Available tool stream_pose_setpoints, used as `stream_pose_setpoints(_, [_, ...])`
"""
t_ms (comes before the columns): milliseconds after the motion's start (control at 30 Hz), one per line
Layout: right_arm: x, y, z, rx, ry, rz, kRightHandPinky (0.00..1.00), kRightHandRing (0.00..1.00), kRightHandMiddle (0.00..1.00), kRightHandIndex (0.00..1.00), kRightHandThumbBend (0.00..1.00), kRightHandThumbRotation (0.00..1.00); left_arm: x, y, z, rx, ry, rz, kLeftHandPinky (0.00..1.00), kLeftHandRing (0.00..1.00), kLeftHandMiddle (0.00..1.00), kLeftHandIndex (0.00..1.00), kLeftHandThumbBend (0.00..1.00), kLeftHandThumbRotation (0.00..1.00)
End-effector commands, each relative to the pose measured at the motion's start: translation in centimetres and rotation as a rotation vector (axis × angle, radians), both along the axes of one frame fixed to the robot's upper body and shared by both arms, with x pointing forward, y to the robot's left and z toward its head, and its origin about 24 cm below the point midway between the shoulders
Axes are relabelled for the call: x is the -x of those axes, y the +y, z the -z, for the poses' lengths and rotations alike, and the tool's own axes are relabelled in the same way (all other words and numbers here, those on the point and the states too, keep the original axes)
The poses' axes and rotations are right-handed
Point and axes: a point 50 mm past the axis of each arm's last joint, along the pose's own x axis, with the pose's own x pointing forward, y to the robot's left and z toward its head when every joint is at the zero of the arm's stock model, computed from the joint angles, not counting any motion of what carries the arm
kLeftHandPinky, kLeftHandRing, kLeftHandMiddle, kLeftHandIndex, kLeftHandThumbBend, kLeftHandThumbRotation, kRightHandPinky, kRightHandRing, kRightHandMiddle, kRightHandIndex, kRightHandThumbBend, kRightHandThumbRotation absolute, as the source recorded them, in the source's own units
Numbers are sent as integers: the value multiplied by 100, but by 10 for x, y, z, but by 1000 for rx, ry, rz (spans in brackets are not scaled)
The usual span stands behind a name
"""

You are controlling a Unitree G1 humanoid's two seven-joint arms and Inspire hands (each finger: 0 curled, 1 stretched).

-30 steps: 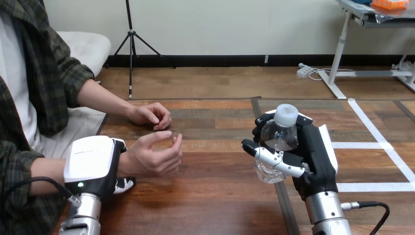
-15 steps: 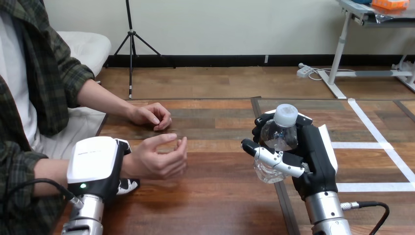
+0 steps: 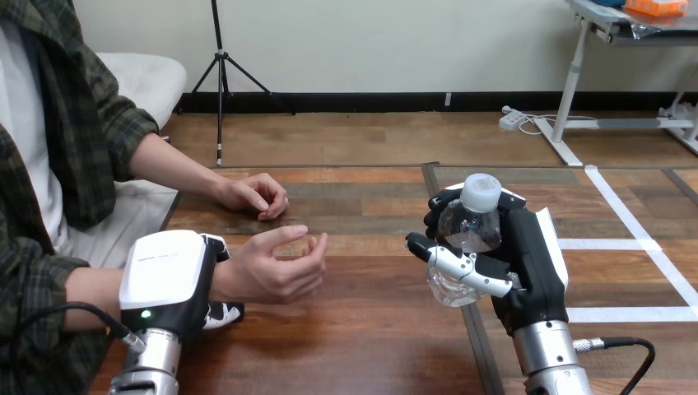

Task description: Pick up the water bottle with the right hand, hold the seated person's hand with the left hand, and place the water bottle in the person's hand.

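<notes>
1. Since the frame a second ago, the left hand [image 3: 165, 276] and the person's nearer hand [image 3: 280, 263] have slid together a little to the right, toward the middle of the frame. The right hand [image 3: 531, 263] has kept its place.
2. At lower left, the left hand lies over the person's wrist [image 3: 226, 276], white back shell up. Its fingers [image 3: 222, 313] curl out from under that wrist, so it is clasped round it.
3. Just right of that clasp, the person's nearer hand is on its side, thumb uppermost, and loosely cupped, its fingertips pointing right and its underside low over the table [image 3: 362, 346].
4. At right of centre, the right hand stands upright and is closed round the water bottle [image 3: 471, 229], thumb across the front and fingers wrapped behind.
5. Held this way, the water bottle is upright and clear, with its white cap above the fingers and its base lifted off the wood. It is well apart from the cupped hand.
6. Farther up at left of centre, the person's farther hand [image 3: 251, 196] rests on the table, fingers curled under.
7. White tape lines [image 3: 625, 245] cross the table's right part, beside the right hand.
</notes>
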Motion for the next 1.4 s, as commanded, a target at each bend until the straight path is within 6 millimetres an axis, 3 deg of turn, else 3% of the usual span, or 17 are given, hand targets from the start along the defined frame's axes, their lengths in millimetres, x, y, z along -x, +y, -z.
stream_pose_setpoints(0, [-19,4,-38,-14,-162,-15,39,42,46,47,71,0,-2,-7,-7,14,-19,27,33,35,38,39,84,0])
stream_pose_setpoints(1367, [-24,18,-58,-35,-241,-66,37,41,46,47,73,0,11,-26,-33,59,-197,128,27,30,33,33,85,0])
